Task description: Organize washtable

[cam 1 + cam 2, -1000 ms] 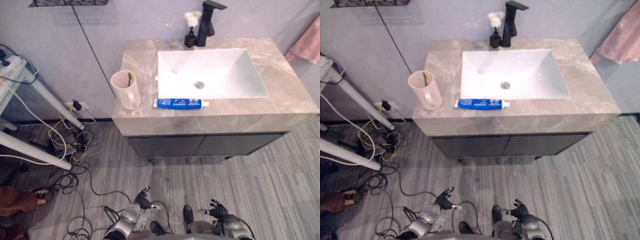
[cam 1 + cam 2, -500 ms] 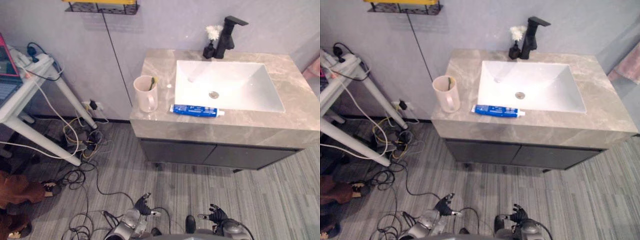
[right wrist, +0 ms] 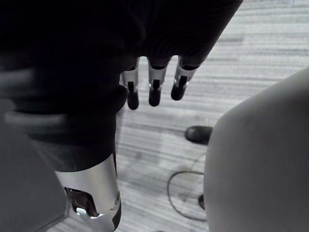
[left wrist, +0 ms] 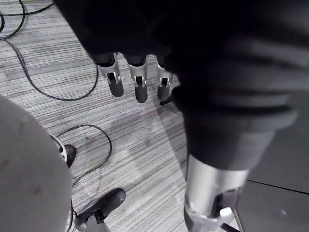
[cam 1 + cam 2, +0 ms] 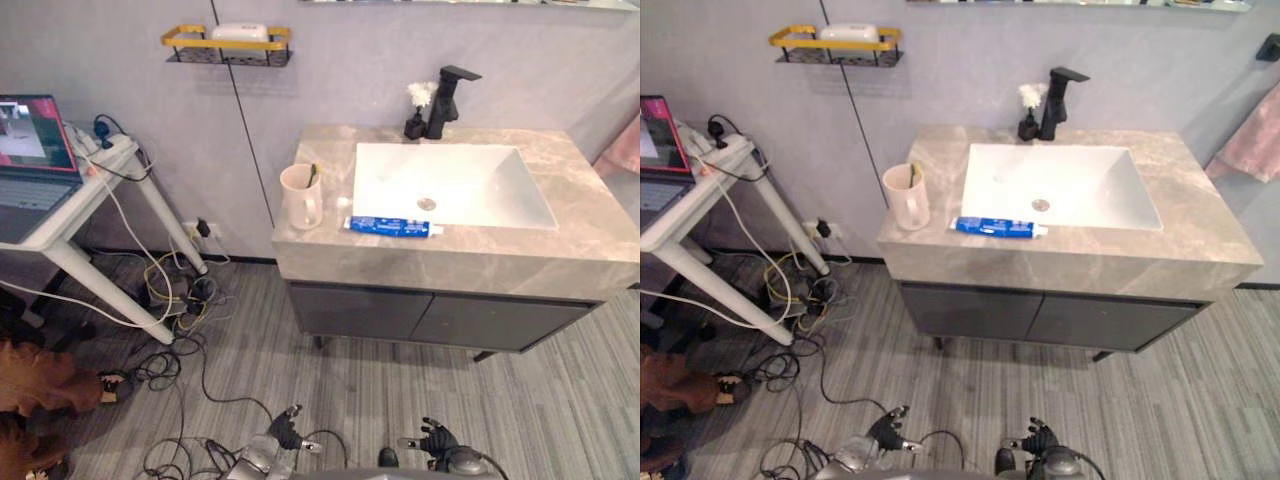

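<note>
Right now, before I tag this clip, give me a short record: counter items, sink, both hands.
counter: grey stone
cup: upright at the counter's left end, toothbrush inside
toothpaste: blue tube lying between sink and front edge
tap: black, behind the sink, small flower bottle beside it
left hand: low near the floor, open, empty
right hand: low near the floor, open, empty
</note>
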### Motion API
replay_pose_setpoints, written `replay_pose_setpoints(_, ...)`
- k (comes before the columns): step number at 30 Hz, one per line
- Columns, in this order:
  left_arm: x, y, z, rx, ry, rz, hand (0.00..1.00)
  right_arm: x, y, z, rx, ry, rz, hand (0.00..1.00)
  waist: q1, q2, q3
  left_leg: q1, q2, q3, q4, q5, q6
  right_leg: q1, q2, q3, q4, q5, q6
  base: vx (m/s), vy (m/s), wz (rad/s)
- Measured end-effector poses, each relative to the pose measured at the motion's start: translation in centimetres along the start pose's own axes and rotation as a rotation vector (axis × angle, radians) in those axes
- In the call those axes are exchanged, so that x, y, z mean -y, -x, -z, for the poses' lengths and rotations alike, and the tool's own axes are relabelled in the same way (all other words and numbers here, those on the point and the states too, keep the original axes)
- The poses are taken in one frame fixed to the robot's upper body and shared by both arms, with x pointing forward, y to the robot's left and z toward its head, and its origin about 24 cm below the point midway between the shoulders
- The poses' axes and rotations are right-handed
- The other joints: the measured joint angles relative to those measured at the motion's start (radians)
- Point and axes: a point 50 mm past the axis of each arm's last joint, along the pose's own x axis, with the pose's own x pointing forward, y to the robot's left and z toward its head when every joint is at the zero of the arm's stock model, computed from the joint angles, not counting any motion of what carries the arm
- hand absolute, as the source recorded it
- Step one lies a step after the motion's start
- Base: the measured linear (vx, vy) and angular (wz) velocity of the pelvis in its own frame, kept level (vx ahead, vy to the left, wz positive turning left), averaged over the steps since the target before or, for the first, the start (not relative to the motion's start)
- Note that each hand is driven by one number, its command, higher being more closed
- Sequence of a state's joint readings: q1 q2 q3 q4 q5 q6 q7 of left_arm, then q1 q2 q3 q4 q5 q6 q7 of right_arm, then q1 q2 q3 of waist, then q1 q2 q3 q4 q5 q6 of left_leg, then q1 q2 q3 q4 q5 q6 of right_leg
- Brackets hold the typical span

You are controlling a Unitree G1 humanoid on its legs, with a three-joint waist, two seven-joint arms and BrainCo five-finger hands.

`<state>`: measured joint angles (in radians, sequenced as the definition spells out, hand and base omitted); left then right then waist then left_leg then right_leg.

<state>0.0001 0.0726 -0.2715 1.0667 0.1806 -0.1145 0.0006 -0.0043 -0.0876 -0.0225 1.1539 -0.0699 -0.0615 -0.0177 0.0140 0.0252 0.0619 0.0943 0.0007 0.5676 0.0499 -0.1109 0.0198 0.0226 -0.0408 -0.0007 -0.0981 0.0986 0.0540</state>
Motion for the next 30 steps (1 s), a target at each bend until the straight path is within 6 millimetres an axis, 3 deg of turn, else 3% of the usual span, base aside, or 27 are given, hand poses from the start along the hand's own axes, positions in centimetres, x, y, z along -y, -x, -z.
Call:
replay_pose_setpoints(4, -0.1, 0.0, 0.2, -0.004, 0.032, -0.008, 0.00, 0.3, 0.0, 0.0, 0.008, -0.041, 0.010, 0.00, -0.003, -0.001, 0.001, -0.029, -0.003, -0.007, 0.001, 0.005, 0.006, -0.067, 0.004, 0.037, 0.066, -0.015, 0.001, -0.03, -0.017, -0.24)
replay_pose_setpoints(7, -0.9, 0.2, 0.5, -0.013, 0.123, -0.047, 0.00, 0.5, 0.0, -0.8, 0.045, -0.120, 0.026, 0.00, -0.020, -0.013, 0.041, -0.019, -0.019, -0.048, 0.001, 0.010, 0.012, -0.158, -0.002, 0.064, 0.262, -0.105, 0.003, -0.05, -0.027, -0.18)
replay_pose_setpoints(10, -1.6, 0.3, 1.1, -0.029, 0.198, -0.087, 0.00, 0.7, 0.0, -1.0, 0.065, -0.155, 0.030, 0.00, -0.031, -0.020, 0.053, -0.021, -0.035, -0.078, 0.000, 0.014, 0.011, -0.180, -0.017, 0.061, 0.304, -0.126, 0.012, -0.04, -0.006, 0.10)
replay_pose_setpoints(13, -2.0, 0.4, 1.5, -0.036, 0.241, -0.113, 0.00, 0.7, 0.0, -0.9, 0.059, -0.161, 0.032, 0.00, -0.029, -0.019, 0.053, -0.034, -0.037, -0.129, -0.006, 0.019, 0.011, -0.171, -0.029, 0.037, 0.265, -0.111, 0.014, -0.04, 0.000, 0.24)
replay_pose_setpoints(19, -2.0, 0.5, 1.6, -0.042, 0.259, -0.132, 0.00, 0.5, 0.0, -0.7, 0.049, -0.156, 0.027, 0.00, -0.025, -0.016, 0.051, -0.029, -0.045, -0.180, -0.046, 0.011, -0.003, -0.090, -0.021, 0.034, 0.083, -0.009, 0.023, -0.01, 0.003, -0.01)
replay_pose_setpoints(30, -1.8, 0.5, 1.8, -0.055, 0.238, -0.120, 0.00, 0.3, 0.0, -0.3, 0.036, -0.133, 0.018, 0.00, -0.025, -0.016, 0.041, -0.006, -0.037, -0.241, -0.033, 0.015, 0.003, -0.019, -0.013, -0.010, 0.031, -0.011, 0.018, 0.04, -0.054, 0.10)
